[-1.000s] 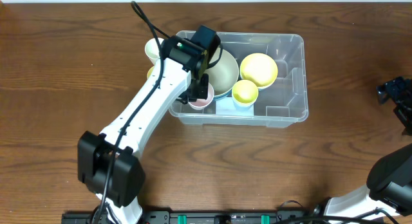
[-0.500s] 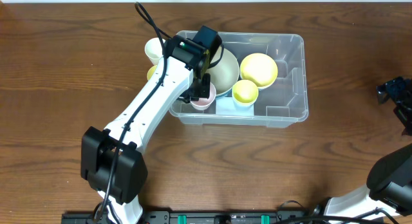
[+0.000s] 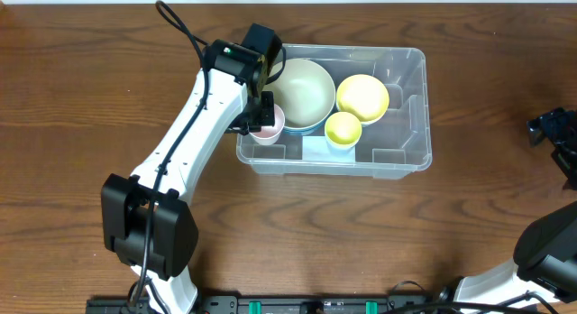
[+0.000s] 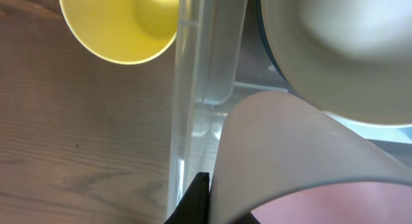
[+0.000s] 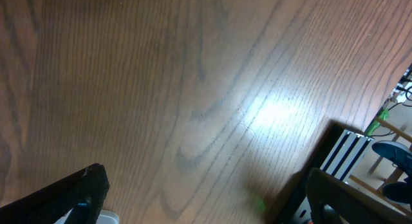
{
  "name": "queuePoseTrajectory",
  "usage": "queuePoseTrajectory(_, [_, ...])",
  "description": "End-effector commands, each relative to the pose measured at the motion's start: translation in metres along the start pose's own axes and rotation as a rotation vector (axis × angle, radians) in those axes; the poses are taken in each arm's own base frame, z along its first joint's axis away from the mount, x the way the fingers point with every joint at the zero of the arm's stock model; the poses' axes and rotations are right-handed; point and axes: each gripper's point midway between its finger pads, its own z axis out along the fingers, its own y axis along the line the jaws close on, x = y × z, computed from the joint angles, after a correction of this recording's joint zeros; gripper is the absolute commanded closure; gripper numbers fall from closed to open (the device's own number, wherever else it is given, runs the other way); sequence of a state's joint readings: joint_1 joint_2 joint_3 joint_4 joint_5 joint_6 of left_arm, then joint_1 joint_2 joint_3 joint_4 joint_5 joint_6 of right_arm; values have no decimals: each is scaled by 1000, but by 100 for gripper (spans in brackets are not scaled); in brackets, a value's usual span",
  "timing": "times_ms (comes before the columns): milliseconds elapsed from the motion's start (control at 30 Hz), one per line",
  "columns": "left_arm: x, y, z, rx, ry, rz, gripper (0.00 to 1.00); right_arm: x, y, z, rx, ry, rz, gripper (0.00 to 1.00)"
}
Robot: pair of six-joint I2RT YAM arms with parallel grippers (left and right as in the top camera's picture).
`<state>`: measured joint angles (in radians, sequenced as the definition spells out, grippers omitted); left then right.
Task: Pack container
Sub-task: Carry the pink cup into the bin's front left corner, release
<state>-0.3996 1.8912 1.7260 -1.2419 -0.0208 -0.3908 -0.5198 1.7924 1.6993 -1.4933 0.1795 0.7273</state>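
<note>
Left gripper [image 3: 264, 115] pinched tight on the rim of the pink cup [image 3: 268, 127]; cup and wrist have shifted left since a second ago and now sit at the left end of the container [image 3: 406, 124], which stands mid-table [image 3: 81, 88] toward the far side. Left arm [image 3: 194, 143] stretched diagonally from the near edge to that corner; right gripper [image 5: 206, 185] spread wide over bare wood. Inside the container: one pink cup, one large cream bowl [image 3: 302, 90], one yellow bowl [image 3: 362, 96], one small yellow cup [image 3: 343, 127]; a second yellow bowl [image 4: 119, 24] lies just outside the left wall.
</note>
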Motion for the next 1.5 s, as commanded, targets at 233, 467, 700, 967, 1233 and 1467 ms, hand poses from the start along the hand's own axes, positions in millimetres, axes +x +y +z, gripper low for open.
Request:
queuePoseTrajectory(233, [27, -1, 5, -13, 113, 41, 94, -2, -2, 1, 10, -5, 16, 1])
queuePoseTrajectory(467, [22, -5, 6, -2, 97, 40, 94, -2, -2, 1, 10, -5, 16, 1])
queuePoseTrajectory(700, [9, -12, 8, 26, 41, 37, 94, -2, -2, 1, 10, -5, 16, 1])
queuePoseTrajectory(967, [-9, -20, 8, 60, -29, 30, 94, -2, -2, 1, 10, -5, 16, 1])
queuePoseTrajectory(1233, [-8, -19, 8, 57, -23, 30, 94, -2, -2, 1, 10, -5, 16, 1])
queuePoseTrajectory(1467, [11, -10, 8, 20, 52, 35, 94, -2, -2, 1, 10, -5, 16, 1])
